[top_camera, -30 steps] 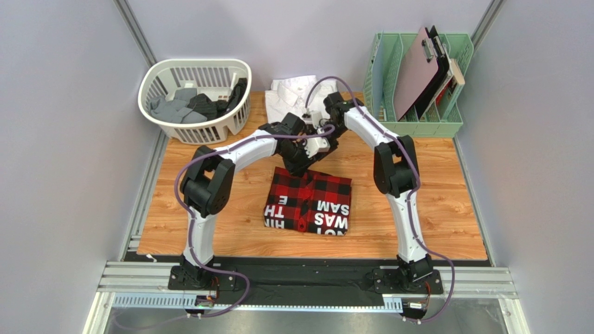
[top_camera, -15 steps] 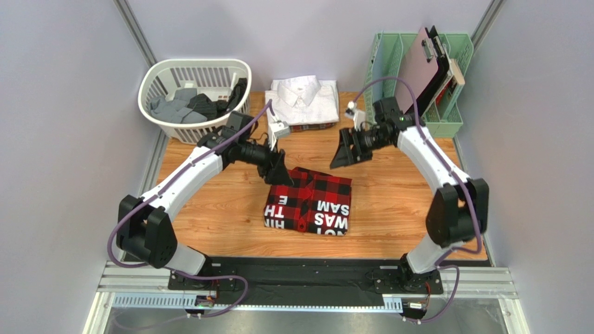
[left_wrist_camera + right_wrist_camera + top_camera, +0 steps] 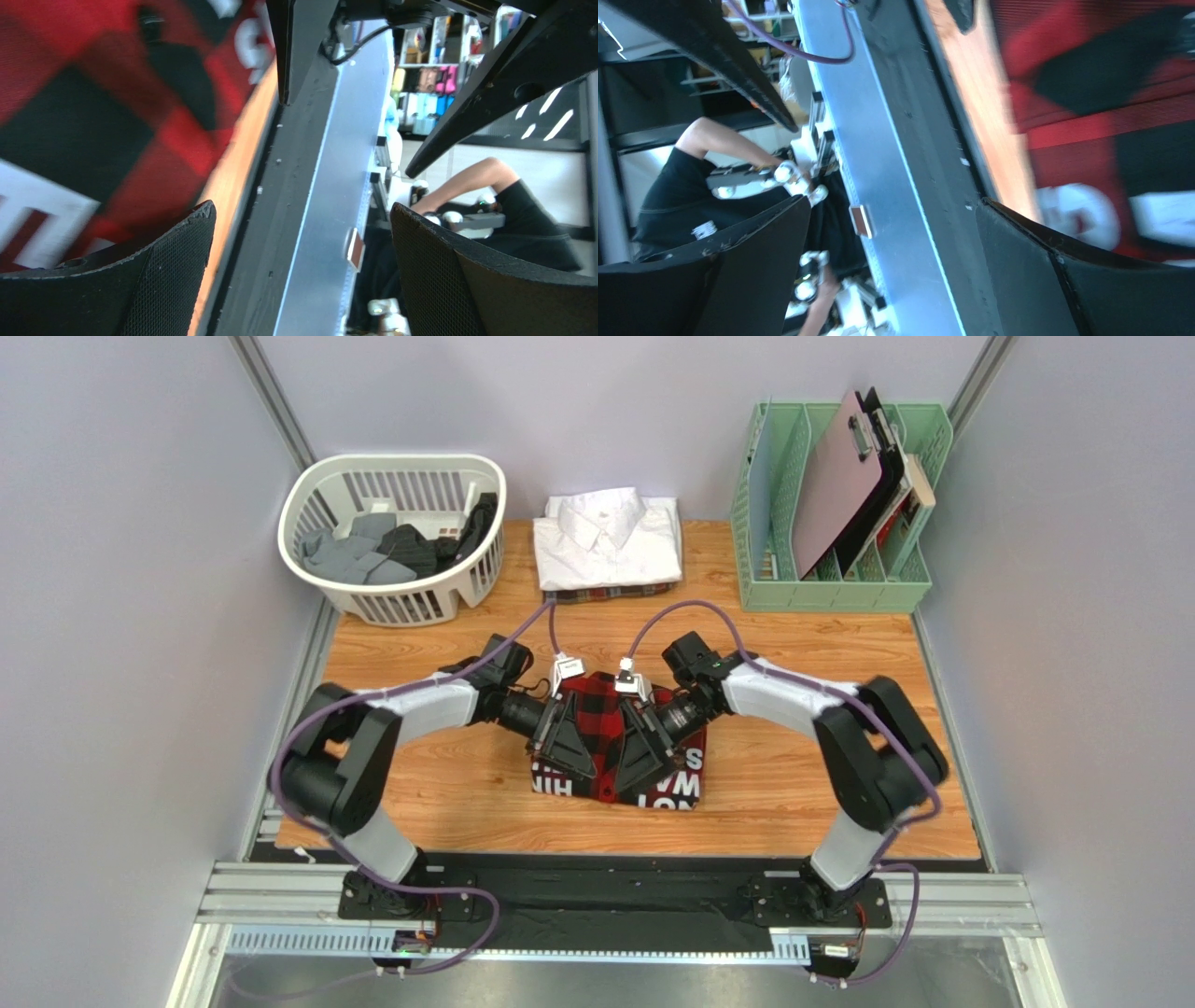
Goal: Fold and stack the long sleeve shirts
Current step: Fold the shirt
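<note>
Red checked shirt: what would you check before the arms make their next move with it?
1. Left fingers open: ok.
2. Right fingers open: ok.
3. Red checked shirt folded, lying flat: ok.
4. Both arms' fingers above that shirt: ok.
5. Folded white shirt bare on top, ready for stacking: ok.
6. Fingers touching the cloth: no.
</note>
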Controlling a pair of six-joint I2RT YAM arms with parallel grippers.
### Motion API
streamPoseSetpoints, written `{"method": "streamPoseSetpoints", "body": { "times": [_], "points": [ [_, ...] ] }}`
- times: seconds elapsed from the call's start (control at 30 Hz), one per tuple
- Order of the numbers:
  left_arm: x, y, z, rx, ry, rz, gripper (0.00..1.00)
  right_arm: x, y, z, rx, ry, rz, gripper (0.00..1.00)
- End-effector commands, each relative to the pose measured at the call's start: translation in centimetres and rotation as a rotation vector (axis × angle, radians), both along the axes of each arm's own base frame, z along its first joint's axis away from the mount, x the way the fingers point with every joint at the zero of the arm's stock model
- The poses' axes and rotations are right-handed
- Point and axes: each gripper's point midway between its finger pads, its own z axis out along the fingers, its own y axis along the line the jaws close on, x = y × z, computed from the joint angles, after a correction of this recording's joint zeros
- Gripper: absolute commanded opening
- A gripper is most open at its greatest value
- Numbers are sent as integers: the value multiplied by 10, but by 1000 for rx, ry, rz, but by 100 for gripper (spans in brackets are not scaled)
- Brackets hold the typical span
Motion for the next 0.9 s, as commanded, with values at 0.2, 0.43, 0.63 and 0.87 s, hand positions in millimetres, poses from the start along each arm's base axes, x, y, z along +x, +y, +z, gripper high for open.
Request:
{"method": "streamPoseSetpoints", "body": {
  "times": [0.2,0.43,0.63,0.87],
  "points": [
    [33,18,-87,205,187,91,95,59,-45,-89,-211,52,-64,88],
    [29,19,-14,24,-16,39,91,68,-47,-12,-108,-86,-52,88],
    [76,0,52,-80,-285,135,92,130,-33,21,-99,-314,-145,91],
    [147,-13,-14,110,-193,208,83,174,-40,-36,-188,-192,-198,84]
  ]
}}
